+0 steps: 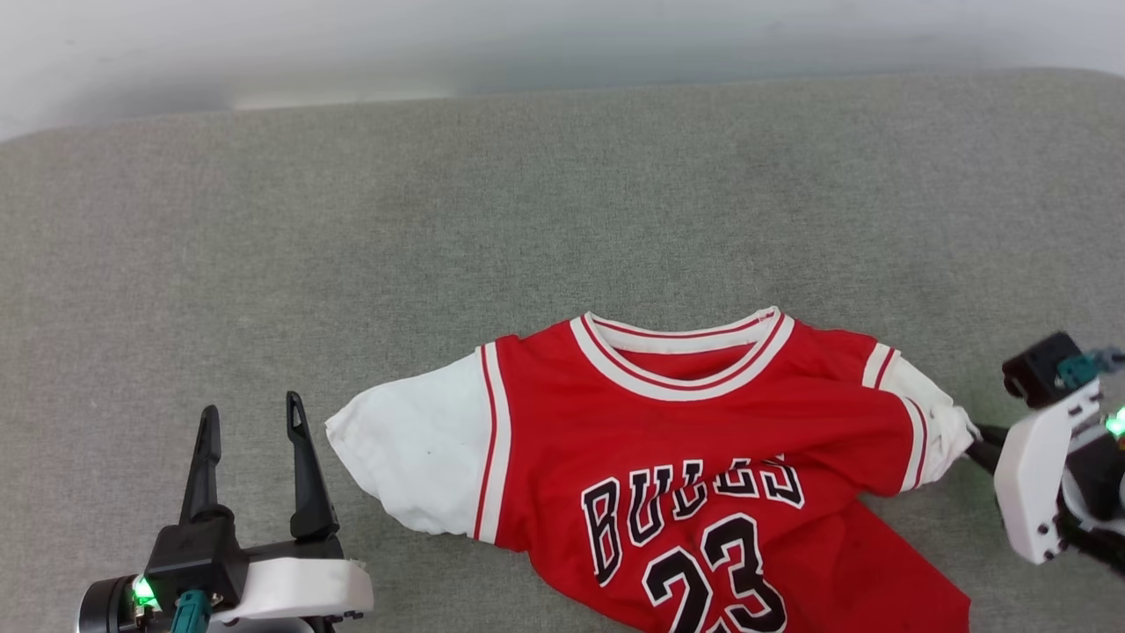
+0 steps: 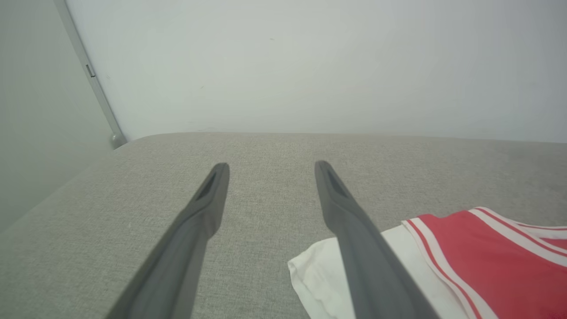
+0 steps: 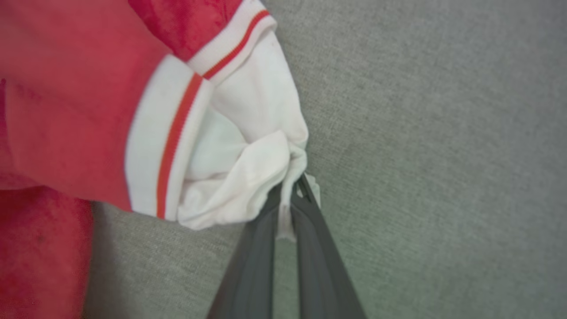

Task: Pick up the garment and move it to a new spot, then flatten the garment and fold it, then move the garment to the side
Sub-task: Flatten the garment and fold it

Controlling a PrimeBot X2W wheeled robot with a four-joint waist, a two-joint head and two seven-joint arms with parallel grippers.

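Note:
The garment (image 1: 694, 440), a red jersey with white sleeves, black letters and the number 23, lies face up on the grey cushion, its lower part rumpled toward the front edge. My right gripper (image 1: 974, 440) comes in from the right and is shut on the bunched edge of the white right-hand sleeve (image 3: 248, 177); its fingertips (image 3: 292, 195) pinch the cloth. My left gripper (image 1: 250, 420) stands open, fingers pointing away from me, just left of the other white sleeve (image 2: 319, 279) and apart from it. Nothing is between its fingers (image 2: 212, 195).
The grey fabric cushion (image 1: 527, 220) stretches wide behind and to the left of the garment. A pale wall (image 2: 310, 66) rises behind its far edge, and a metal post (image 2: 99, 95) stands at the far left corner.

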